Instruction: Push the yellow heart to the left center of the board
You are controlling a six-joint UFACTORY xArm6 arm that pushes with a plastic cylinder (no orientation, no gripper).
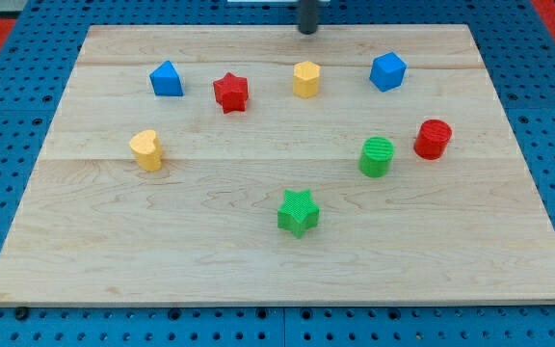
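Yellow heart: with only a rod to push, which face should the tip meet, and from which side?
Judging by this frame, my tip should press the yellow heart on the face toward the view's right, then slide leftward. The heart stands upright at mid-height, already well to the left, so a short push should do. My tip now sits at the top edge, above the yellow hexagonal block.

The yellow heart (146, 149) is sitting flat on the wooden board (258, 251), over at the view's left side, roughly mid-height, lobes pointing to the view's top.

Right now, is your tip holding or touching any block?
Nothing is held. My tip stands at the view's top edge, apart from every block, nearest the yellow hexagon.
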